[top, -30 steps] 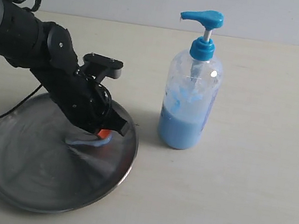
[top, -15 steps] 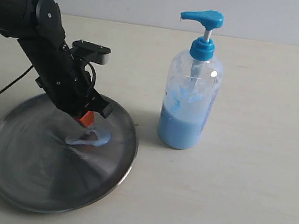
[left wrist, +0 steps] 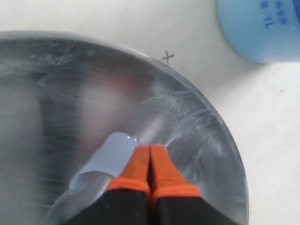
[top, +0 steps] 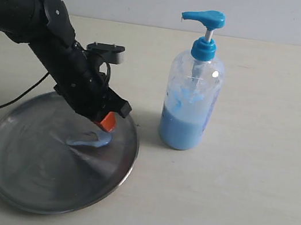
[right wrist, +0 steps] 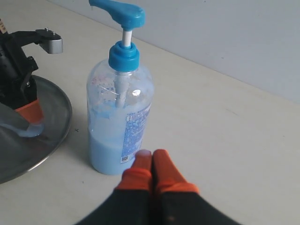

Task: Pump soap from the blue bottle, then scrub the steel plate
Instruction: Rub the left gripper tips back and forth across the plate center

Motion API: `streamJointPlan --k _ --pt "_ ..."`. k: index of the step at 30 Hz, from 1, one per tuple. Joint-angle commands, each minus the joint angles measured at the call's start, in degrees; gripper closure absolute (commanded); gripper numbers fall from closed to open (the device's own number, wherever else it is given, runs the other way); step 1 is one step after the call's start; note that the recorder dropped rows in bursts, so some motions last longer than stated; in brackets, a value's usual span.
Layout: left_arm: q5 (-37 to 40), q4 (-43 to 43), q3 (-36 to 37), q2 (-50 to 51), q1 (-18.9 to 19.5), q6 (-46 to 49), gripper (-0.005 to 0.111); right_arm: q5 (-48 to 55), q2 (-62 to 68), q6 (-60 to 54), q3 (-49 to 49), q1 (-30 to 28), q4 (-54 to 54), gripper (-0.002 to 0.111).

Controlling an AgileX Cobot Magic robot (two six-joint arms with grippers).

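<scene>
Soap (top: 90, 138): pale blue glossy smear on the steel plate (top: 29, 173), right of the plate's centre, on the side toward the bottle. Plate lies flat on the bench (top: 227, 207), near left. Blue bottle (top: 191, 96) stands upright right of the plate, just beside its rim and not touching. Light blue liquid fills its lower part, and the pump nozzle points left.

Left end effector (top: 107, 122): orange tips pressed together with nothing pinched, raised just above the far-right end of the smear, not touching the soap. Its arm slants in from the far left, and a black cable (top: 0, 102) trails off left.

Right end effector (right wrist: 151, 154): orange tips pressed together, empty, at the right edge of the scene, well apart from the bottle.
</scene>
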Motion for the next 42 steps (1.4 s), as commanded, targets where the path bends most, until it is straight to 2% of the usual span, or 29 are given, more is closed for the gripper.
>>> streamJointPlan --k 1,8,15,18,23,28,36,42 --pt "0.30 -1.56 -0.29 0.17 -0.12 1.01 0.107 -0.55 -0.15 0.22 0.17 -0.24 -0.47 0.108" --pt "0.22 -1.12 -0.51 4.20 0.30 2.20 0.107 -0.10 -0.15 0.22 0.17 -0.24 -0.47 0.108" --pt "-0.38 -0.16 -0.51 4.20 5.01 2.09 0.107 -0.12 -0.15 0.22 0.17 -0.24 -1.08 0.108" --pt "2.41 2.24 -0.51 4.20 6.28 2.09 0.107 -0.12 -0.15 0.22 0.17 -0.24 -1.20 0.108" --pt "7.44 8.01 -1.94 4.20 6.28 1.81 0.107 -0.12 -0.15 0.22 0.17 -0.24 -1.33 0.108" --pt "12.91 8.56 -4.05 4.20 6.28 1.69 0.107 -0.12 -0.15 0.22 0.17 -0.24 -1.33 0.108" --pt "12.44 3.58 -4.14 4.33 5.64 2.31 0.107 -0.26 -0.15 0.22 0.17 -0.24 -1.32 0.108" --pt "10.03 3.44 -4.14 4.84 2.64 2.31 0.107 -0.26 -0.15 0.22 0.17 -0.24 -1.32 0.108"
